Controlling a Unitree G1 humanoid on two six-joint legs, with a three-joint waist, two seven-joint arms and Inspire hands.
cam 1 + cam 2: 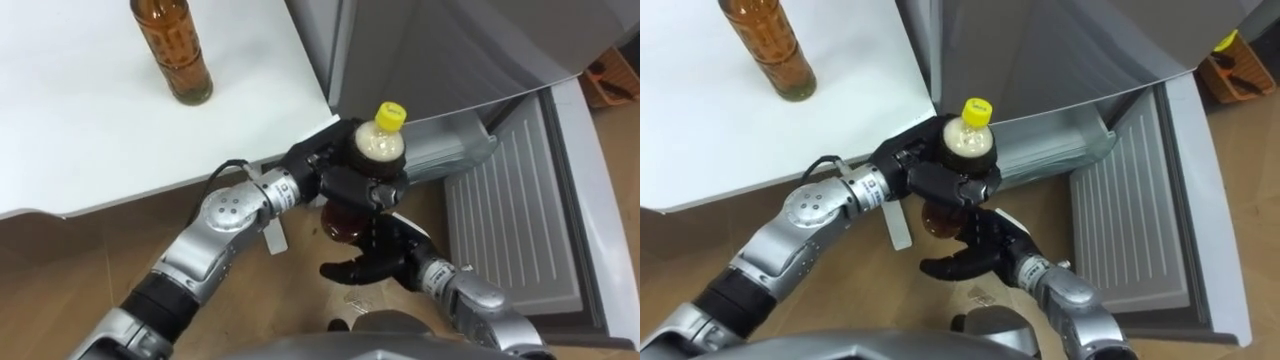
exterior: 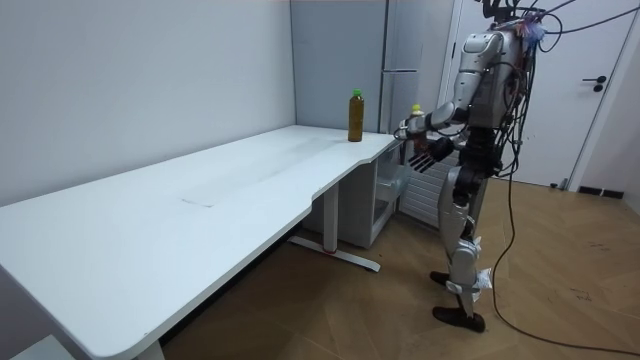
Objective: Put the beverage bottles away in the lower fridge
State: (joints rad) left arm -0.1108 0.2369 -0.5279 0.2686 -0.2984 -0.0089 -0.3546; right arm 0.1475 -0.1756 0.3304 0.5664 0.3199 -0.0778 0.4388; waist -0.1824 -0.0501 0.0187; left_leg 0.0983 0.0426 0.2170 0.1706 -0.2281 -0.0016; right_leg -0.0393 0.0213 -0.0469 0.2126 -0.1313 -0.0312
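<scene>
Bottle [image 1: 381,143], yellow-capped, is gripped round its middle by my left hand [image 1: 345,182], off the table [image 1: 100,150] edge, beside the open lower fridge [image 1: 510,230]. Right hand [image 1: 378,262] is cupped loosely beneath, empty. Risk: a careless handover drops it on the floor. Second bottle [image 1: 172,45] stands on the table.
</scene>
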